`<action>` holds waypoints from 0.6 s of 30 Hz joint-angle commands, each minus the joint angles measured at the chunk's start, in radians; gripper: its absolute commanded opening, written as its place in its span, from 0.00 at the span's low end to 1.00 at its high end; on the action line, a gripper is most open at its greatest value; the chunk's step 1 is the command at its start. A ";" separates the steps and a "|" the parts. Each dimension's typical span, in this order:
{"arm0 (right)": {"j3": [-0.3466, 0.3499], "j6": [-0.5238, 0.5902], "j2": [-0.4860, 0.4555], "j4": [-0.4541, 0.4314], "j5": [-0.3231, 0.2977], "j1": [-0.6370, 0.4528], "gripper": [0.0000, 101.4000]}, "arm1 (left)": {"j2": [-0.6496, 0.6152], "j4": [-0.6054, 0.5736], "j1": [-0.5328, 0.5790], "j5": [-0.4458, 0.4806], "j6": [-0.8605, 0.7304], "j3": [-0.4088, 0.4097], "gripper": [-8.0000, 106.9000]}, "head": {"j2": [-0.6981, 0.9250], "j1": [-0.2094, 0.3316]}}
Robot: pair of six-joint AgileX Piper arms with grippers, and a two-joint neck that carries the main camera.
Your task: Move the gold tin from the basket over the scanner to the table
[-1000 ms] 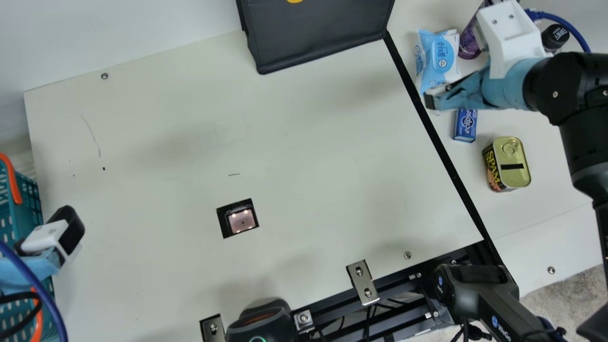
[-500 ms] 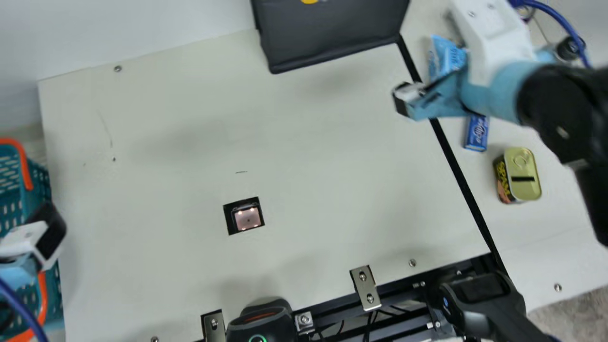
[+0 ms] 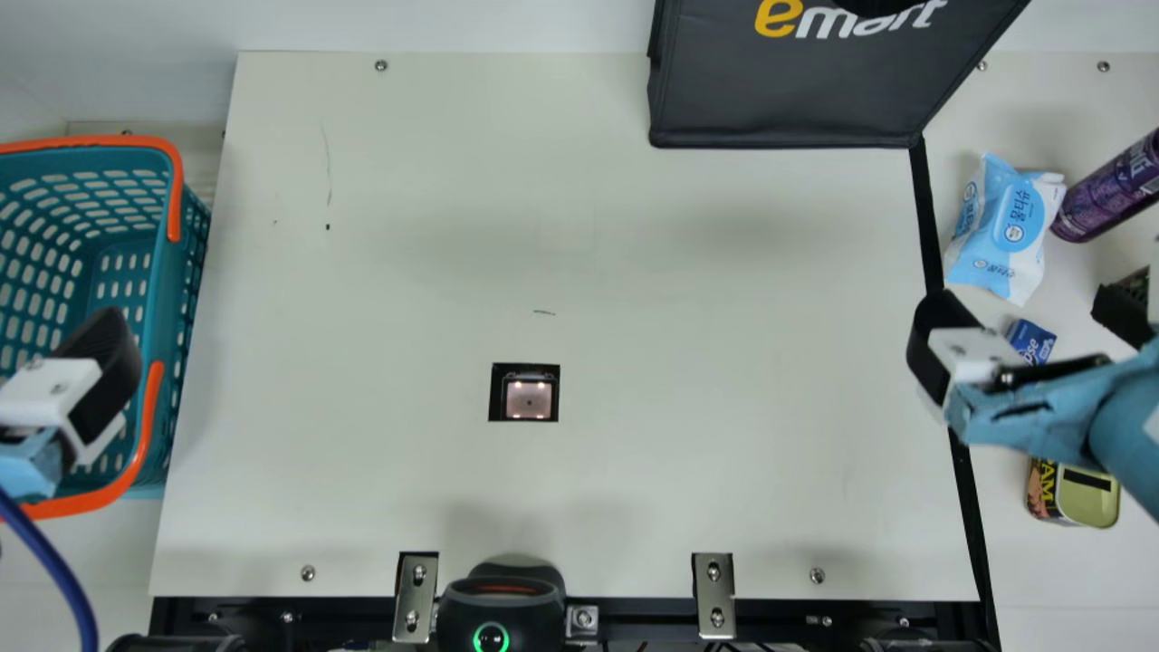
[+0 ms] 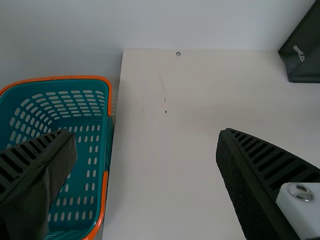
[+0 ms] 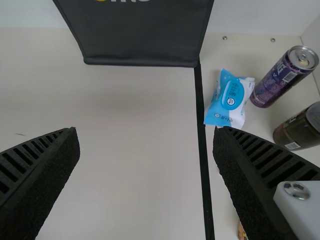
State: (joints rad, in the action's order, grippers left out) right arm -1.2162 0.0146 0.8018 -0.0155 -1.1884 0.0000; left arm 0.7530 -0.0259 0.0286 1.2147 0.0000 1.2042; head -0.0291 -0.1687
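In the main view my left gripper [image 3: 101, 373] is over the teal basket [image 3: 166, 308]. The left wrist view has this gripper [image 4: 146, 142] open, its fingers apart with nothing between them, the basket [image 4: 106, 135] beyond one finger. My right gripper [image 3: 1025, 328], also open in the right wrist view [image 5: 145, 134], holds nothing. The gold tin [image 3: 1087, 498] lies on the table right of the black line, partly behind the right arm; a bit of its label [image 5: 241, 232] shows past a finger. The scanner window [image 3: 525, 392] sits in the white board.
A black bag [image 3: 797, 100] stands at the back. Right of the black line are a blue wipes pack [image 3: 1005, 226], a purple can [image 3: 1109, 187] and a small blue box [image 3: 1032, 341]. A dark jar [image 5: 300, 127] stands near the can. A black scanner device [image 3: 502, 611] is at the front.
The camera has turned. Relative to the things, my right gripper has moved from beside the wipes pack toward the front, and my left gripper from the basket's rim to farther over the basket.
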 commanded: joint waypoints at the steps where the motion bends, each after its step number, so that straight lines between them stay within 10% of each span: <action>1: -0.001 -0.011 -0.048 0.001 -0.019 0.009 0.94 | 0.000 0.000 0.000 0.000 0.000 0.000 0.85 | 0.002 0.030; 18: 0.000 -0.015 -0.065 0.000 -0.034 0.011 0.94 | 0.000 0.000 0.000 0.000 0.000 0.000 0.85 | 0.002 0.030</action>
State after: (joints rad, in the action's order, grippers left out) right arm -1.2162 0.0000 0.7369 -0.0151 -1.2226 0.0110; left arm 0.7530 -0.0259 0.0286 1.2147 0.0000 1.2042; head -0.0307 -0.1672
